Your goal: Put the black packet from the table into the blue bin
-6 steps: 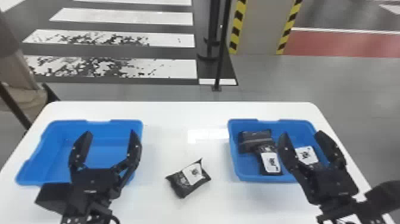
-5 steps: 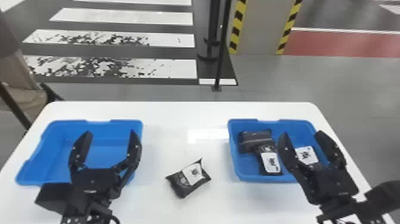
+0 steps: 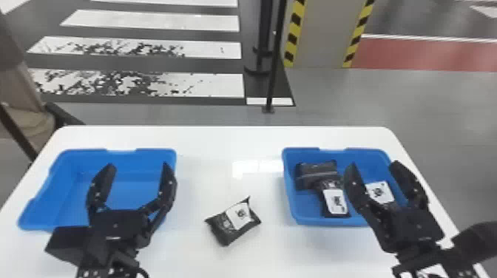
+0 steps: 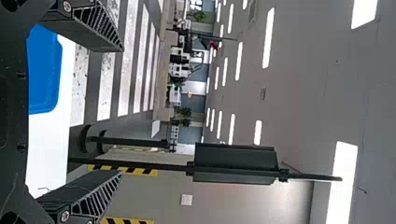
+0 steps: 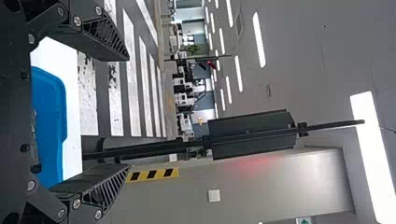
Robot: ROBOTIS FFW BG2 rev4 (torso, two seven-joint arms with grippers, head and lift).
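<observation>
1. The left gripper (image 3: 138, 165) hovers over the left blue bin (image 3: 122, 188), its two flat black fingers spread wide. With the black packet as the clock's centre and 12 pointing away from the robot, it is at 10 o'clock.
2. The right gripper (image 3: 373, 165) is also spread wide, above the right blue bin (image 3: 303, 223), toward 2 o'clock.
3. The black packet (image 3: 225, 230) lies on the white table (image 3: 222, 142), between the two bins and touching neither. Its white label (image 3: 239, 215) faces up and one pointed corner aims at 1 o'clock.
4. The left blue bin sits between 9 and 10 o'clock from the packet, the right one a little past 2.
5. Inside the right bin are a dark packet (image 3: 318, 172) at its 10 o'clock, a labelled black packet (image 3: 335, 201) near 6 and another white label (image 3: 381, 192) near 3, partly behind the gripper.
6. Past the table's 12 o'clock edge stand a black pole (image 3: 275, 66) and a grey pillar (image 3: 321, 33) with yellow-and-black striped edges.
</observation>
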